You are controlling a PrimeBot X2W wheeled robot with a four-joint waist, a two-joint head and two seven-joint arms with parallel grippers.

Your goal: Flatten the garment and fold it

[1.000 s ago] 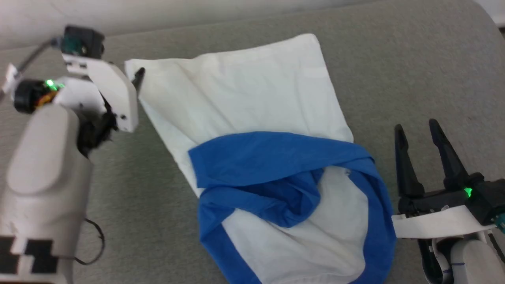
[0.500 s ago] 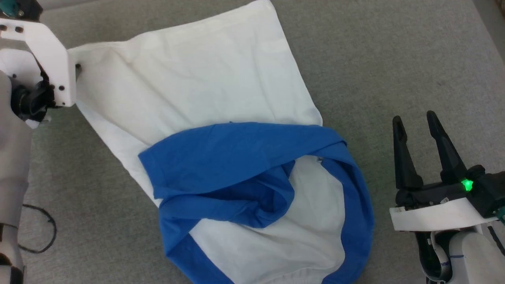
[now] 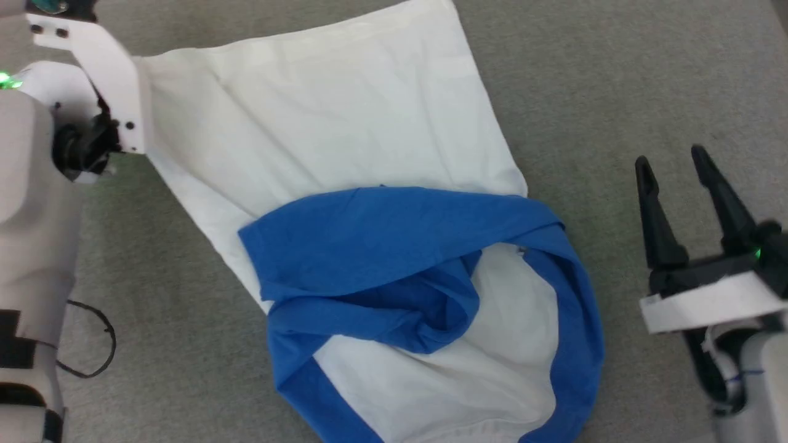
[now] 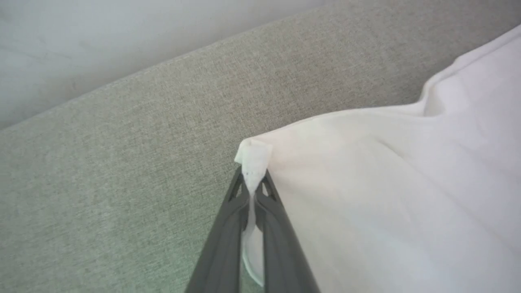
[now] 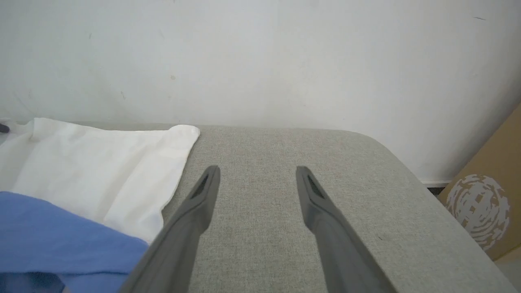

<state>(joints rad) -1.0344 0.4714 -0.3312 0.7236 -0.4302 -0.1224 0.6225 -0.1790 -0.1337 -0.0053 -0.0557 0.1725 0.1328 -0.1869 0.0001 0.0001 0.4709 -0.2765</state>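
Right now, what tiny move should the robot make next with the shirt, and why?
Probably move the open right pincer to the other far white corner of the shirt and pinch it. The left pincer is shut on one corner, while the right one hangs over the cushion, and blue sleeves lie bunched across the middle.

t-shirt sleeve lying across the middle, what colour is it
Royal blue; the sleeve shows best in the head view, against the white T-shirt body.

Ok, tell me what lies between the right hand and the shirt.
Bare grey cushion and nothing else. The head view shows the right hand, open, standing clear of the shirt; the right wrist view agrees.
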